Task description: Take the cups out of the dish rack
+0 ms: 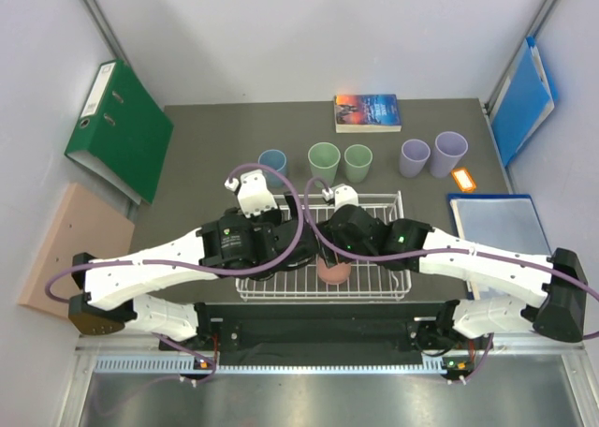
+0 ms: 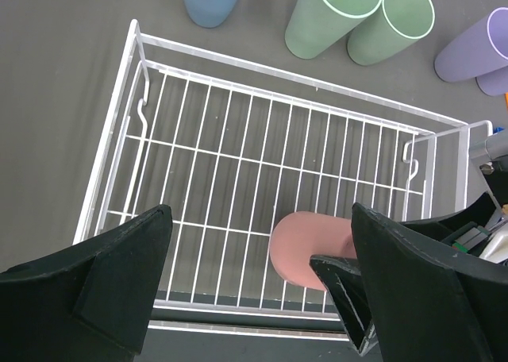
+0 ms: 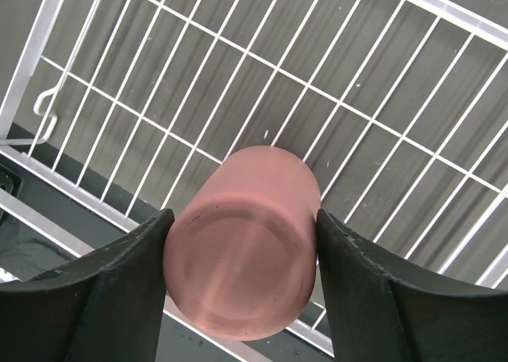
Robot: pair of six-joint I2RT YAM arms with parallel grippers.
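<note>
Surface: a dark grey top, seen from above, with two arms reaching in from the near edge.
Rack: a white wire basket at the near middle of the surface, long side running left to right. Both arms meet over it.
Pink cup: the only cup in the rack. It stands upside down on the grid, flat base up, close to the near rim and about midway along it.
Right gripper: it comes down over the pink cup, one black finger on each side. Both fingers press against the cup wall, pinching it.
Left gripper: it hangs above the left half of the rack with its fingers spread wide, holding nothing and touching nothing.
Blue cup: upright on the surface, just beyond the far left corner of the rack.
Green cups: two, upright, side by side beyond the middle of the far rim.
Lavender cups: two, upright, side by side beyond the far right corner.
Book: lies flat at the far edge, behind the green cups.
Binder: green, off the far left corner of the surface.
Folder: blue, leaning at the far right.
</note>
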